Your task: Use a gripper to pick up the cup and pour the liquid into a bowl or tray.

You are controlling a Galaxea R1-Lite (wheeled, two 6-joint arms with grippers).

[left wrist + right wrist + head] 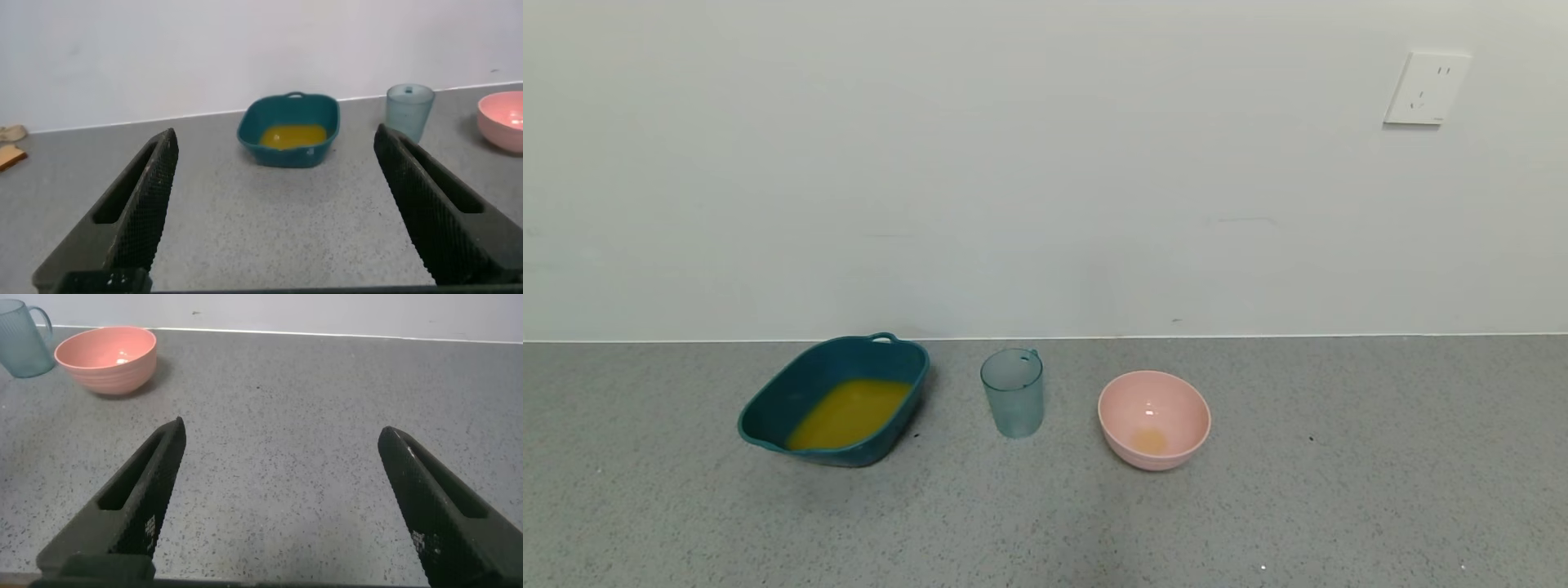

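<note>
The pale blue-green ribbed cup (1013, 394) stands upright on the grey counter between the teal basin (768, 408) and a pink bowl; it looks empty. The basin holds orange-yellow liquid (851, 412). The left wrist view shows the basin (249, 135), the liquid (292, 135) and the cup (409, 110) well ahead of my left gripper (274, 139), which is open and empty. My right gripper (282, 433) is open and empty over bare counter; the cup (20, 347) is far off to its side. Neither arm shows in the head view.
The round pink bowl (1154, 420) stands right of the cup with a small orange residue at its bottom; it also shows in the right wrist view (106, 358) and the left wrist view (502, 121). A wall with a socket (1427, 88) backs the counter.
</note>
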